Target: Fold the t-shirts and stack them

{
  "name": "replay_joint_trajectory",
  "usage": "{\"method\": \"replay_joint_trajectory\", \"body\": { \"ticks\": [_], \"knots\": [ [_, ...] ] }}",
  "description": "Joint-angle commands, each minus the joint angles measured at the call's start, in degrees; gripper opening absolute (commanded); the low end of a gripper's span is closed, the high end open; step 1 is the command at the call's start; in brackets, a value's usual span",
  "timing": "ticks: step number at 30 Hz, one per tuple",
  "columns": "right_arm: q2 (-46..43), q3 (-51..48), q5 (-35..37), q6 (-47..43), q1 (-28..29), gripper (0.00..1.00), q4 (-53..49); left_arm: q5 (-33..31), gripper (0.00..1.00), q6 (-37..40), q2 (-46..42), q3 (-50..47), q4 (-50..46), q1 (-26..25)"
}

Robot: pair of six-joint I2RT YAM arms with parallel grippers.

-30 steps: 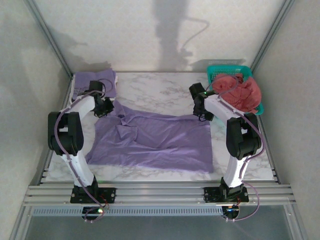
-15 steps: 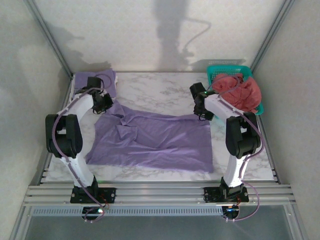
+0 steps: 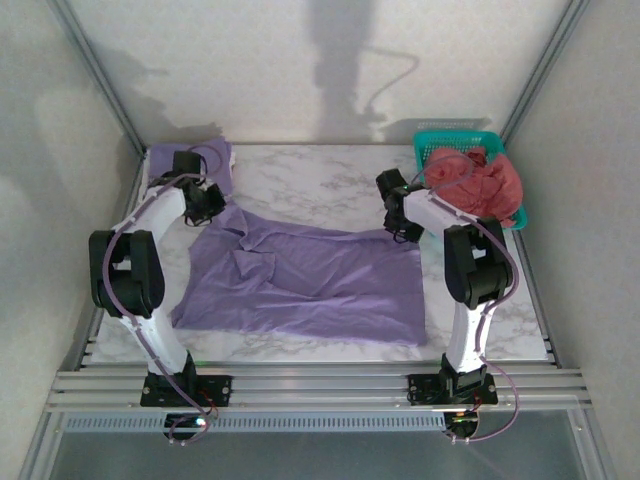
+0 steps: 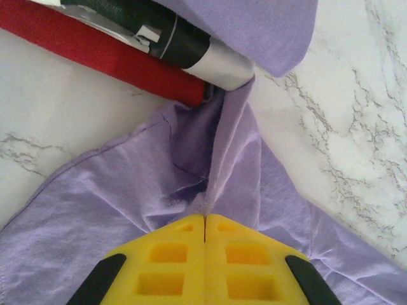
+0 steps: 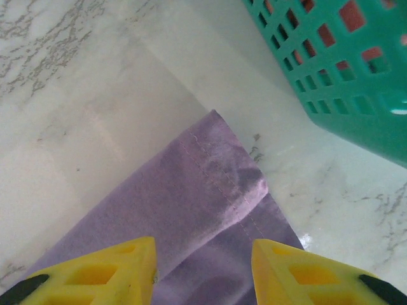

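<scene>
A plain lavender t-shirt (image 3: 300,285) lies spread across the middle of the marble table (image 3: 320,175). My left gripper (image 3: 207,204) is at its far left corner, and the yellow fingers (image 4: 159,260) are shut on a pinched ridge of that lavender cloth (image 4: 127,203). My right gripper (image 3: 402,224) stands open over the shirt's far right corner. The hemmed corner (image 5: 210,171) lies flat between the two spread fingertips (image 5: 137,251). Folded t-shirts sit stacked at the far left (image 3: 190,160), showing a red one (image 4: 95,51), a black one (image 4: 146,25) and a purple one (image 4: 254,25) on top.
A teal mesh basket (image 3: 445,138) at the far right corner holds crumpled coral-pink shirts (image 3: 478,180), and its wall (image 5: 331,76) stands close beyond my right gripper. Metal frame posts and white walls enclose the table. Bare marble shows between the stack and the basket.
My left gripper at the shirt's far left corner has moved a little farther back toward the stack. The right gripper's fingers have come somewhat closer together over the other corner.
</scene>
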Motion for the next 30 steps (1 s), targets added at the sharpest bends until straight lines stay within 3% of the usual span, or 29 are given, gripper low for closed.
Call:
{"method": "replay_joint_trajectory", "body": {
  "ticks": [1, 9, 20, 30],
  "knots": [
    [1.2, 1.3, 0.1, -0.3, 0.1, 0.44, 1.4, 0.7, 0.0, -0.4, -2.9, -0.8, -1.5, 0.2],
    [2.4, 1.2, 1.0, -0.3, 0.6, 0.37, 2.9, 0.7, 0.0, -0.2, -3.4, -1.2, -1.7, 0.2],
    [4.7, 2.0, 1.5, 1.3, 1.1, 0.38, 1.5, 0.7, 0.0, 0.2, -4.1, -2.5, -1.7, 0.2],
    [2.8, 2.6, 2.8, -0.3, 1.4, 0.09, 1.2, 0.8, 0.0, 0.3, -4.8, -2.1, -2.1, 0.2]
  ]
}}
